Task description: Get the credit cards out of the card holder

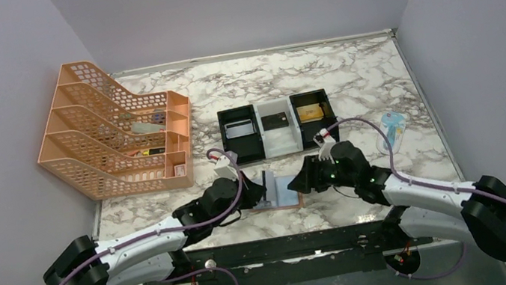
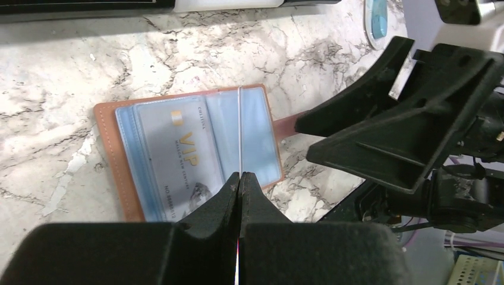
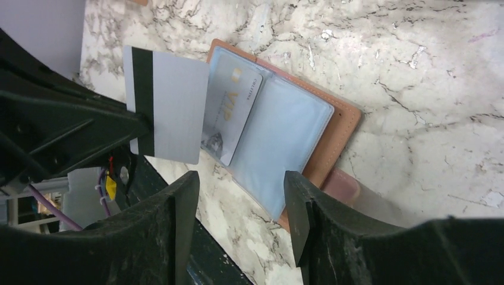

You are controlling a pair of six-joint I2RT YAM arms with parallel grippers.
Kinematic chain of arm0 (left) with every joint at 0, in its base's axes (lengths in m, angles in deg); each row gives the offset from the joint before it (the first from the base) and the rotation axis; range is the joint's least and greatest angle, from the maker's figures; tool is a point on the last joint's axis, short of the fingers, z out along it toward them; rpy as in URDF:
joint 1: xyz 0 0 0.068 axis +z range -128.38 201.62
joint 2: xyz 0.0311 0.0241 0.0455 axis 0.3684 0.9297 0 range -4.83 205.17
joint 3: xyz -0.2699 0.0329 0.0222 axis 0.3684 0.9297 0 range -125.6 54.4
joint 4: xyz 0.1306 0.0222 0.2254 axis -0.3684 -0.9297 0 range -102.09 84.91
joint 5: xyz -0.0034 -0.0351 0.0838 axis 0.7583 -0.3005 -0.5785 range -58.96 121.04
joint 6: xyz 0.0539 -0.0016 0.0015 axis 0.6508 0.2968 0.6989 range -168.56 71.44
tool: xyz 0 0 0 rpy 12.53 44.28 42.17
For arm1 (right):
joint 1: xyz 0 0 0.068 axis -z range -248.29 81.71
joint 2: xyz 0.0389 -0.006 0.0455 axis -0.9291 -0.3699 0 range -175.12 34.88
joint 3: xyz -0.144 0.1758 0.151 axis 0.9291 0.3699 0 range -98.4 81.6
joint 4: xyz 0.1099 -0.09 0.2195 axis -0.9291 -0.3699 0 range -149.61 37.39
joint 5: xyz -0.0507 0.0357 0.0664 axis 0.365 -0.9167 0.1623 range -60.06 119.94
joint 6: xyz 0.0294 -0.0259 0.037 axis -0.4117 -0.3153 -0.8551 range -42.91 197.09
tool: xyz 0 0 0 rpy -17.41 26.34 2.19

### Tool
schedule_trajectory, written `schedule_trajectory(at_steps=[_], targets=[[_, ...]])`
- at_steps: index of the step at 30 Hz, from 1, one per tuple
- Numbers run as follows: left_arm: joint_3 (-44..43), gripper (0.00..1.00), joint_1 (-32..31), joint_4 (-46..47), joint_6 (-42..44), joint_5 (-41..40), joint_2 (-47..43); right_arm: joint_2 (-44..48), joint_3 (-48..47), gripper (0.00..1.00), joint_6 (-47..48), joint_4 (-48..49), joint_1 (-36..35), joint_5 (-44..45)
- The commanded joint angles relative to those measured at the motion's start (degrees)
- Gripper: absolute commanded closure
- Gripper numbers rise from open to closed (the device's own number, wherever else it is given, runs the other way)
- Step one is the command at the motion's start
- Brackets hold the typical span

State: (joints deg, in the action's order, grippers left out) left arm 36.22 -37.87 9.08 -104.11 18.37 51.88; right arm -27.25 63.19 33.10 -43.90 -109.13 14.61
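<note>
- The right gripper is released, its jaws apart with nothing between them. It hangs low just over the edge of the card holder, a flat tan-brown leather wallet that lies open on the marbled counter with its light-blue lining up.
- From this gripper, the holder's nearer page looks empty. Across the fold, on the far page, sits a pale plastic card printed "VIP", the VIP card, not yet out.
- The VIP card's long axis runs parallel to the holder's fold, crosswise to the right gripper's line of approach.
- The left gripper is clenched on a greyish-silver plastic card with a black magnetic stripe, the striped card. It holds that card on edge, clear of the holder and just beside the VIP card's page.
- That page is closer to the left gripper, but that one is occupied. The free right gripper would likely have to reach across the empty page to take the VIP card.
</note>
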Motion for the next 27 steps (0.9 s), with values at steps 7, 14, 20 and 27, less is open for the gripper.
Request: schedule_trajectory(at_steps=[7, 14, 20, 27], targets=[[2.45, 1.0, 1.74, 0.81, 5.37, 2.17, -6.24, 16.77, 9.65, 0.41, 1.84, 7.34, 0.06, 7.04], [8.64, 1.0, 9.6, 5.74, 2.69, 12.42, -13.78, 22.25, 9.6, 0.36, 1.82, 3.67, 0.15, 5.15], [12.65, 1.0, 15.9, 13.12, 0.56, 22.29, -15.96, 17.32, 9.42, 0.33, 0.4, 12.8, 0.4, -4.38], [13.1, 1.0, 16.34, 20.46, -0.44, 29.2, -14.35, 9.45, 8.32, 0.34, -4.68, 24.82, 0.41, -13.78]])
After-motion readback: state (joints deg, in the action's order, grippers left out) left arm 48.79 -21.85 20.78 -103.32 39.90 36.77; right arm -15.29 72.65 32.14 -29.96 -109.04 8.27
